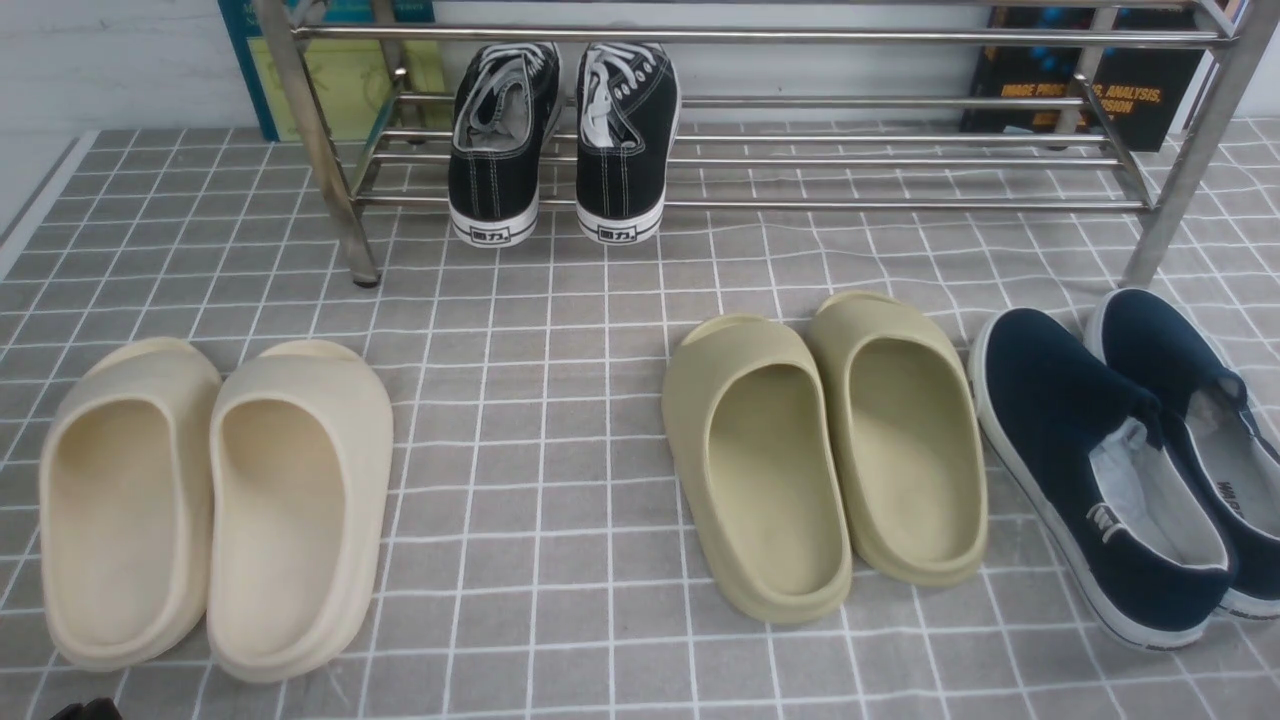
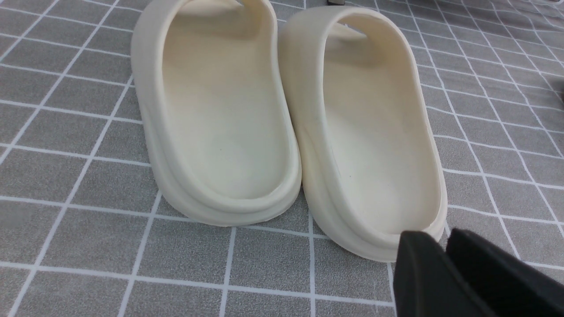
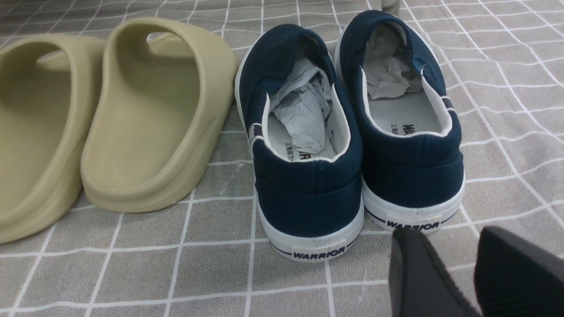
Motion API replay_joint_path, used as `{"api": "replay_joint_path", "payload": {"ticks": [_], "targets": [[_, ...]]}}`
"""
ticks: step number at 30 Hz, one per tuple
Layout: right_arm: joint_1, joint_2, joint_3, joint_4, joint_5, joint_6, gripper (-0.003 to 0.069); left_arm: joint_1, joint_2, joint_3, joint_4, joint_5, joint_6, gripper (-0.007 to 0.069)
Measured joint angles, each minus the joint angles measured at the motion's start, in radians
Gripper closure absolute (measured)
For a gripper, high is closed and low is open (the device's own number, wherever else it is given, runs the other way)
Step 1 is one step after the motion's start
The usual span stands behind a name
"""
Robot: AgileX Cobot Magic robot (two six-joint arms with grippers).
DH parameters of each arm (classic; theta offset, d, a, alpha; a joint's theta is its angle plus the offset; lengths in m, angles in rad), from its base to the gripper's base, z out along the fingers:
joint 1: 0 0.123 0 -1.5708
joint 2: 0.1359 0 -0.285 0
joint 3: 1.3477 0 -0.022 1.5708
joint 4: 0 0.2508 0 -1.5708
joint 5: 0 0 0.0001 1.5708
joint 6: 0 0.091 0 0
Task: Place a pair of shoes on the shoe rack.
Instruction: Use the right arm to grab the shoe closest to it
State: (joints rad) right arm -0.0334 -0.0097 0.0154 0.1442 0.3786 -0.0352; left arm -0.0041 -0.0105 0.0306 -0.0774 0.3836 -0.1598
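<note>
The pair of shoes, two navy canvas slip-ons (image 1: 1080, 450) with white soles, stands side by side on the checked cloth at the right, heels toward me. Crumpled paper fills both shoes (image 3: 304, 132). Just behind the heel of the right-hand shoe (image 3: 410, 145), my right gripper (image 3: 449, 233) is open, with bare cloth between its fingers. The shoe rack (image 1: 760, 205), shiny metal tubes, spans the back. My left gripper (image 2: 438, 235) hovers at the heel of a cream slipper (image 2: 374, 132), its fingers a narrow gap apart, holding nothing.
Black lace-up sneakers (image 1: 560, 140) sit on the rack's left part. A cream slipper pair (image 1: 215, 500) lies at the left, an olive pair (image 1: 820, 450) right of centre, close beside the navy shoes. Books lean behind the rack.
</note>
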Motion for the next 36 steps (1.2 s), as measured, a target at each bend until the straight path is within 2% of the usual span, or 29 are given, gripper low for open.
{"api": "replay_joint_path", "payload": {"ticks": [9, 13, 16, 19, 21, 24, 27, 30, 33, 34, 35, 36], "targets": [[0.000, 0.000, 0.000, 0.000, 0.000, 0.000, 0.0419, 0.000, 0.000, 0.000, 0.000, 0.000, 0.000, 0.0519], [0.000, 0.000, 0.001, 0.052, 0.000, 0.011, 0.0419, 0.000, 0.000, 0.000, 0.000, 0.000, 0.000, 0.0514], [0.000, 0.000, 0.005, 0.303, 0.000, 0.124, 0.0419, 0.000, 0.000, 0.000, 0.000, 0.000, 0.000, 0.0511], [0.000, 0.000, 0.010, 0.458, 0.004, 0.206, 0.0419, 0.000, 0.000, 0.000, 0.000, 0.000, 0.000, 0.0511], [0.000, 0.000, 0.010, 0.648, 0.003, 0.287, 0.0419, 0.000, 0.000, 0.000, 0.000, 0.000, 0.000, 0.0508], [0.000, 0.000, 0.010, 0.775, -0.010, 0.321, 0.0419, 0.000, 0.000, 0.000, 0.000, 0.000, 0.000, 0.0502], [0.000, 0.000, 0.010, 0.808, -0.051, 0.295, 0.0419, 0.000, 0.000, 0.000, 0.000, 0.000, 0.000, 0.0499], [0.000, 0.000, 0.010, 0.809, -0.086, 0.217, 0.0419, 0.000, 0.000, 0.000, 0.000, 0.000, 0.000, 0.0496], [0.000, 0.000, 0.007, 0.811, -0.099, 0.084, 0.0419, 0.000, 0.000, 0.000, 0.000, 0.000, 0.000, 0.0494], [0.000, 0.000, 0.006, 0.811, -0.098, 0.075, 0.0419, 0.000, 0.000, 0.000, 0.000, 0.000, 0.000, 0.0494], [0.000, 0.000, -0.021, 0.811, -0.093, -0.015, 0.0419, 0.000, 0.000, 0.000, 0.000, 0.000, 0.000, 0.0491], [0.000, 0.000, -0.021, 0.811, -0.092, -0.026, 0.0419, 0.000, 0.000, 0.000, 0.000, 0.000, 0.000, 0.0491]]}}
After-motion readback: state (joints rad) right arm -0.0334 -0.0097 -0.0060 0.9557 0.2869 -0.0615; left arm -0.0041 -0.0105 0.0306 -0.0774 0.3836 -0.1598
